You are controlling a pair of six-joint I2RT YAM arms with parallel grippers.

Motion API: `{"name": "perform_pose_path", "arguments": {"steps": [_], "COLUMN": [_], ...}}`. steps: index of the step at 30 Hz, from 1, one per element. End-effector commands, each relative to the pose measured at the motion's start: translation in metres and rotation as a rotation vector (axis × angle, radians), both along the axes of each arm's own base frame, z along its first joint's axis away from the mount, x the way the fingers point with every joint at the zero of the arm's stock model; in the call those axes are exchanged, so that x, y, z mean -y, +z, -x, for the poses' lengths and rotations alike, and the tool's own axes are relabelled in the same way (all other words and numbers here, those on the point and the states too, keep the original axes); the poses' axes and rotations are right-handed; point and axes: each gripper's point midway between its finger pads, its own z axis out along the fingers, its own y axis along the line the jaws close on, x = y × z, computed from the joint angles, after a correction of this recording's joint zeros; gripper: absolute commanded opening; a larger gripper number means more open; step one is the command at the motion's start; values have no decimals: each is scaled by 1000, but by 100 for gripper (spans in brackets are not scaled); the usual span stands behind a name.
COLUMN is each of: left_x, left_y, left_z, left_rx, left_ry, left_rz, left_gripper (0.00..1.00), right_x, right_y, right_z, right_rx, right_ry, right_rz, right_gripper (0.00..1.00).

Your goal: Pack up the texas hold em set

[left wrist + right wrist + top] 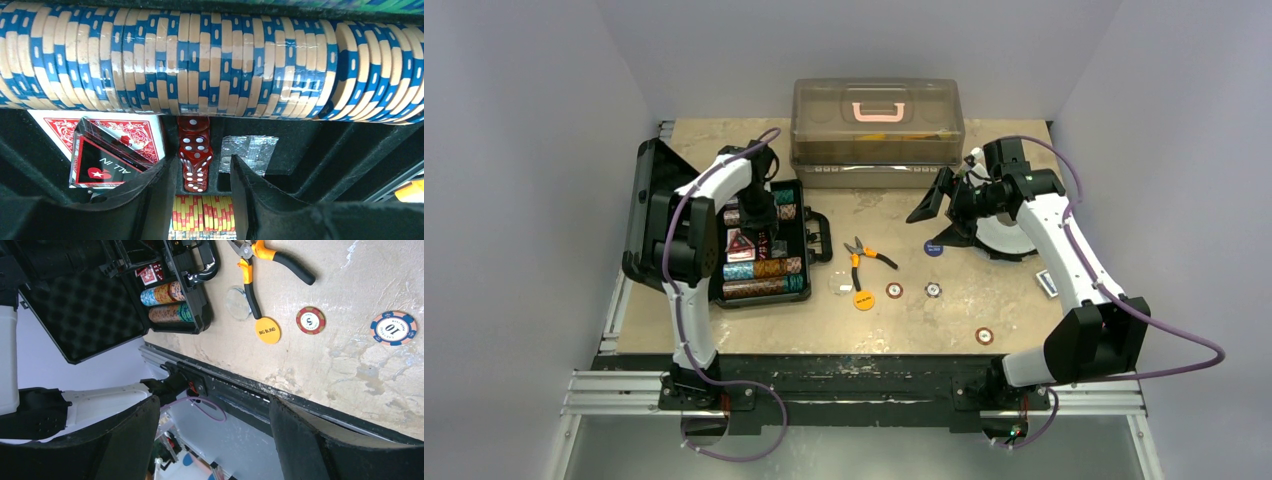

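The black poker case (816, 240) lies open at the left, lid (649, 215) raised, with rows of chips inside. My left gripper (762, 240) reaches down into it. In the left wrist view its jaws (202, 167) stand apart on either side of a slot holding red dice (196, 150), without touching them. Beside the dice are red-backed cards (135, 132) and an ALL IN plaque (100, 165), and a blue-and-tan chip row (200, 65) lies beyond. Loose chips (894, 291) (934, 290) (984, 336) and a yellow BIG BLIND disc (863, 299) lie on the table. My right gripper (939, 215) hangs wide open and empty.
Orange-handled pliers (864, 255) lie just right of the case handle, with a clear disc (839, 285) beside them. A large translucent brown box (877, 130) with a pink handle stands at the back. A dark blue disc (933, 247) lies under the right gripper.
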Motion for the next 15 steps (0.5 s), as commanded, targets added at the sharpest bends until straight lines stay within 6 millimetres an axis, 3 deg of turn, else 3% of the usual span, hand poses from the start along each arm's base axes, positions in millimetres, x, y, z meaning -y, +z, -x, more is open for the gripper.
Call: {"name": "perform_pose_path", "arguments": {"steps": [1,10,15], "left_x": [-5,-7,-7], "left_y": [28,16,12], "left_z": [-6,-6,-4], "left_rx": [73,32,10], "left_ry": [5,-18,-22], "left_rz": [-7,-19,-20], "left_gripper": [42,29,29], "right_x": [1,0,1], "right_y": [10,10,11], "right_z": [-1,2,1], "right_rx": [67,64,74], "right_ry": [13,20,14], "right_rz": [-11,-17,-14], "right_gripper": [78,79,79]}}
